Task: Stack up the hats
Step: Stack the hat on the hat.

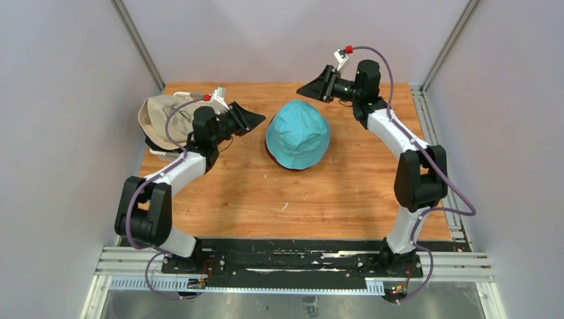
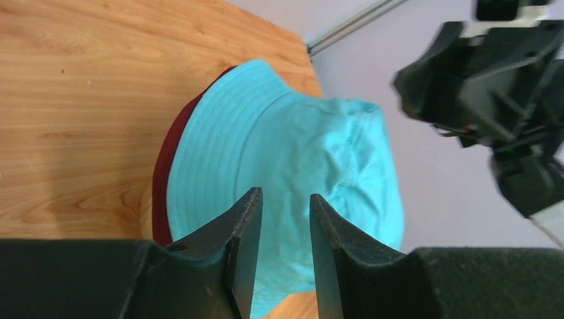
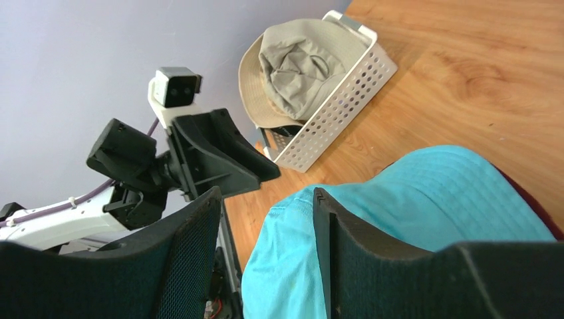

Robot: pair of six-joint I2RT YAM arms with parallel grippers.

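Plainly, nothing is gripped at this moment. At the middle of the wooden surface (image 1: 299, 206) sits the teal hat (image 1: 298, 133), crown up, over the maroon hat (image 2: 163, 176), of which only a sliver of brim shows at one edge. Just beside the teal brim hovers the left hand (image 1: 258, 120), its fingers a little apart with nothing between them. Beyond the stack the right hand (image 1: 304, 89) hangs clear of the crown, fingers wider apart and likewise empty. Off at the far left, the beige hat (image 1: 158, 114) lies crumpled over the white lattice basket (image 3: 346, 100). The hats look light, limp and creased. A pinch on the crown would likely only bunch the cloth. The brim edge seems the better hold for the beige one, though it may snag on the basket rim.
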